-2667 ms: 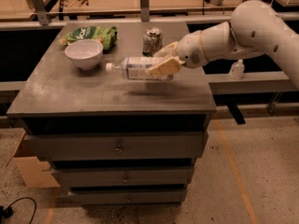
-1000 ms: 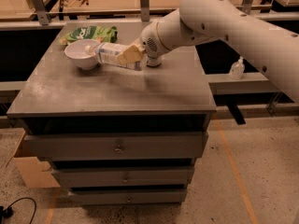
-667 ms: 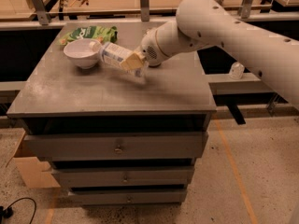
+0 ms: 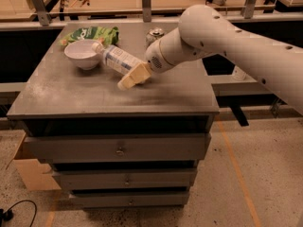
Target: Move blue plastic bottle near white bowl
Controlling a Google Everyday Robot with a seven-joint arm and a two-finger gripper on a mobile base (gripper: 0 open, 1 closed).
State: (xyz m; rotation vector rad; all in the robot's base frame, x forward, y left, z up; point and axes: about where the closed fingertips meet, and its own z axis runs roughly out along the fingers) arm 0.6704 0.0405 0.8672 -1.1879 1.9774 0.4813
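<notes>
The arm [image 4: 236,39] is a thick, smooth, off-white shell of rounded tubular segments, dotted with small dark recesses along its length. Its wrist [image 4: 160,59] ends in a rounded cap bearing a patch of tiny perforations. From there, toward 8 o'clock, juts the cream-tan, wedge-shaped pincer [image 4: 131,78].

My gripper [image 4: 129,79] has cream-yellow fingers and it is open at the bottom end of the blue plastic bottle [image 4: 116,58], over the dull grey table top [image 4: 71,91]. The bottle is clear, with a white cap and a pale blue-white printed label. The white bowl [image 4: 81,54] is plain, the bag [image 4: 93,33] behind it is green with white letters, and my arm [image 4: 227,37] is off-white with small dark dots.
</notes>
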